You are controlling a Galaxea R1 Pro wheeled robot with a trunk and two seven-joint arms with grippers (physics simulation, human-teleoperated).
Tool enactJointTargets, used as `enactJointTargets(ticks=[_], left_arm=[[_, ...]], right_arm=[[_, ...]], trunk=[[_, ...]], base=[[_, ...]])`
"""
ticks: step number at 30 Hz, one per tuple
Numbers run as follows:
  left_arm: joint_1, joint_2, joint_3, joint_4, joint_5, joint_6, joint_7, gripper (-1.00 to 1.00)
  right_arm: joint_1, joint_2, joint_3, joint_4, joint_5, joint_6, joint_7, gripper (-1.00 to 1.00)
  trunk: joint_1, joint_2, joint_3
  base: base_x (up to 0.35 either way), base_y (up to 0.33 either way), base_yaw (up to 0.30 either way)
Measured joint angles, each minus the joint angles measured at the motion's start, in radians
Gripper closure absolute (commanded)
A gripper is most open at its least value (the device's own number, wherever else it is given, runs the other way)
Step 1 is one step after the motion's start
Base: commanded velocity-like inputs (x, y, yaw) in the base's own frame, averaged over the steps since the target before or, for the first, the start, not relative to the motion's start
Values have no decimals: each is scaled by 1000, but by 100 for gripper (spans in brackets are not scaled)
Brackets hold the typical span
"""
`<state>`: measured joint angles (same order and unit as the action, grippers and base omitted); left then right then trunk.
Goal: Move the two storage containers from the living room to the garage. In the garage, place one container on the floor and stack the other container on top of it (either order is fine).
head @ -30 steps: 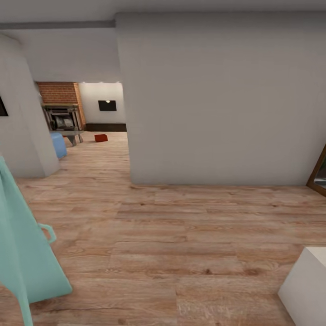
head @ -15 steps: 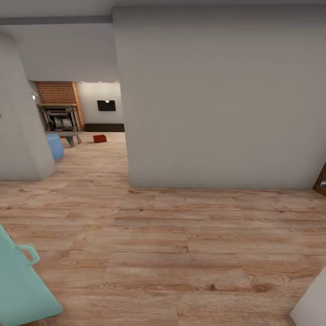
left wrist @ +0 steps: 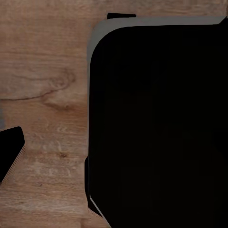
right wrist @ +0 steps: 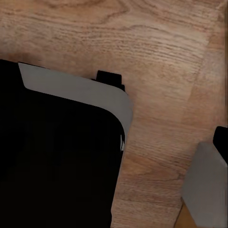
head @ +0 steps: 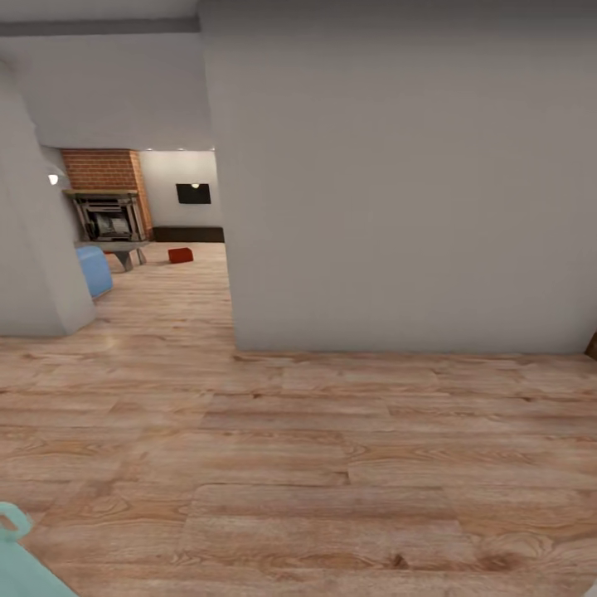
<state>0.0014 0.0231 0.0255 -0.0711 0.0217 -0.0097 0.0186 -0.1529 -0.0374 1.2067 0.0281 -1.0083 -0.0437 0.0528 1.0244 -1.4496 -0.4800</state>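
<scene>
One orange-red storage container point(head: 181, 254) sits far off on the light wood plank floor of the living room, seen through the opening at the left. It lies near the brick fireplace point(head: 106, 189). Both wrist views look down at plank floor beside my black, grey-edged base point(left wrist: 156, 123) point(right wrist: 57, 161). A dark finger tip point(left wrist: 9, 154) pokes in at the edge of the left wrist view. A grey and black finger point(right wrist: 211, 183) shows at the edge of the right wrist view. Neither view reveals how the jaws stand.
A big white wall point(head: 398, 191) fills the middle and right, its corner at the opening. A white pillar point(head: 37, 249) bounds the opening's left. Beyond it are a blue sofa point(head: 94, 269), a low table point(head: 116, 246) and a wall TV point(head: 192, 193). A teal object point(head: 18, 568) sits at bottom left.
The whole head view has shifted as the camera moved forward. The teal object and the white box at bottom right have slid almost out of frame. The container stays put.
</scene>
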Motion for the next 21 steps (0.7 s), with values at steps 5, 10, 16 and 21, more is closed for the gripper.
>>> enactJointTargets(ticks=[5, 10, 16, 21], left_arm=[[0, 0, 0, 0, 0, 0, 0, -100], [0, 0, 0, 0, 0, 0, 0, -100], [0, 0, 0, 0, 0, 0, 0, -100], [0, 0, 0, 0, 0, 0, 0, -100]], right_arm=[[0, 0, 0, 0, -1, 0, 0, -100], [0, 0, 0, 0, -1, 0, 0, -100], [0, 0, 1, 0, 5, 1, 0, -100], [0, 0, 1, 0, 6, 0, 0, -100]], trunk=[[0, 0, 0], [0, 0, 0], [0, 0, 0], [0, 0, 0]], base=[[320, 0, 0], [320, 0, 0], [320, 0, 22], [320, 0, 82]])
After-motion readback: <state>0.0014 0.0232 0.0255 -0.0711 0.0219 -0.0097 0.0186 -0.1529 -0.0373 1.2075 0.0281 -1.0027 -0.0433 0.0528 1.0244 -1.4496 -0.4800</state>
